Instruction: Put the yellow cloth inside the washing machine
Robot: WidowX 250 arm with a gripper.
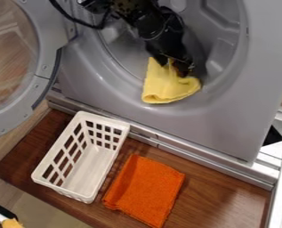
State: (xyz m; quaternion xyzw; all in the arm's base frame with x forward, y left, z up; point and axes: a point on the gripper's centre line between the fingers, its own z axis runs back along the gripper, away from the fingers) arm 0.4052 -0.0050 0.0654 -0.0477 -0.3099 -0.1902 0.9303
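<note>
The gripper is at the yellow cloth's top, its fingers open. The cloth is hanging at the washing machine's lower rim; the gripper is seemingly not holding it, while tucking fully inside is remaining.

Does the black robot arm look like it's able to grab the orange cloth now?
Probably not: the black robot arm seems to have its jaws open at the folded yellow cloth. Nothing covers the orange cloth, though, so its top looks free.
</note>
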